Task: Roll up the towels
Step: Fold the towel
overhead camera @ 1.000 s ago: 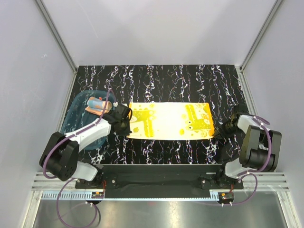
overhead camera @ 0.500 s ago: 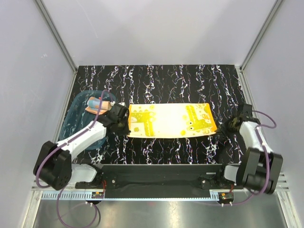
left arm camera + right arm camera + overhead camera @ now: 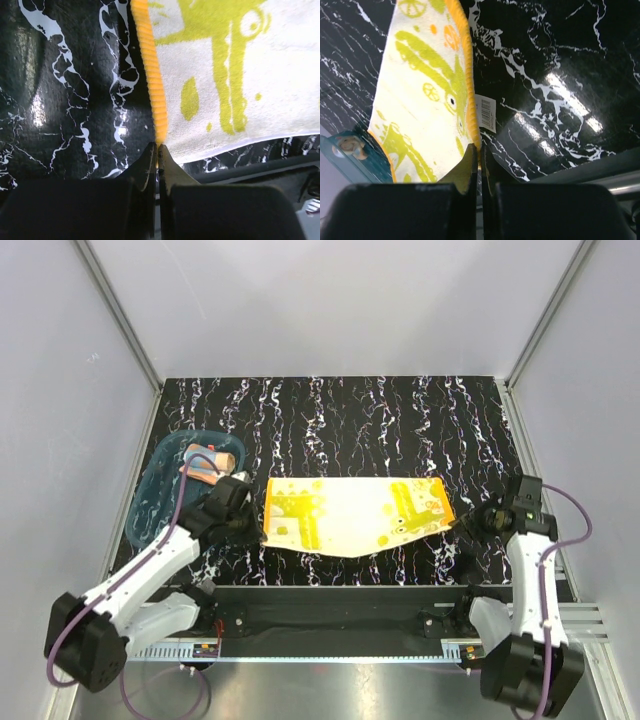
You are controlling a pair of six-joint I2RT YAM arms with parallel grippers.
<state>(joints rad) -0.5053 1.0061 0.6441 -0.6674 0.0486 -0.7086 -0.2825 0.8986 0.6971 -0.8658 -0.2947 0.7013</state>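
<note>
A yellow and cream towel (image 3: 350, 515) is stretched between both arms, lifted off the black marbled table near its front edge. My left gripper (image 3: 258, 530) is shut on its left near corner; the wrist view shows the orange hem (image 3: 152, 85) running into the closed jaws of that gripper (image 3: 158, 146). My right gripper (image 3: 462, 522) is shut on the right near corner, the orange edge (image 3: 465, 75) pinched at the tip of that gripper (image 3: 480, 146), with a white label (image 3: 485, 112) hanging beside it. An orange-pink towel (image 3: 205, 461) lies rolled in the teal tray.
The translucent teal tray (image 3: 160, 502) sits at the table's left side, behind my left arm. The black metal base rail (image 3: 340, 600) runs along the near edge. Grey walls enclose the table on three sides.
Both arms have pulled back toward the near edge, dragging and lifting the yellow towel's near corners. Its front edge now sags in the middle.
</note>
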